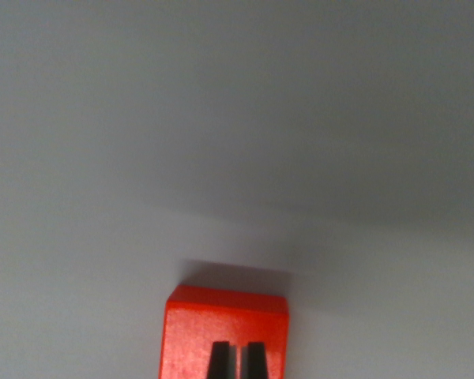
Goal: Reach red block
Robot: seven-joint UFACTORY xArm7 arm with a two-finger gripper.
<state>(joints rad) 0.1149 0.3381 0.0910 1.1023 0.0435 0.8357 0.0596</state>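
In the wrist view the red block lies on a pale grey surface at the bottom centre, cut off by the lower edge. Its top face and far edge show, with a soft shadow behind it. My gripper appears as two dark fingertips directly over the block's near part. Only a thin sliver of red shows between them. The fingers stand almost together, far narrower than the block, so they hold nothing. Whether the tips touch the block's top I cannot tell.
The plain grey surface fills the rest of the view, darker toward the top right. No other object or edge shows.
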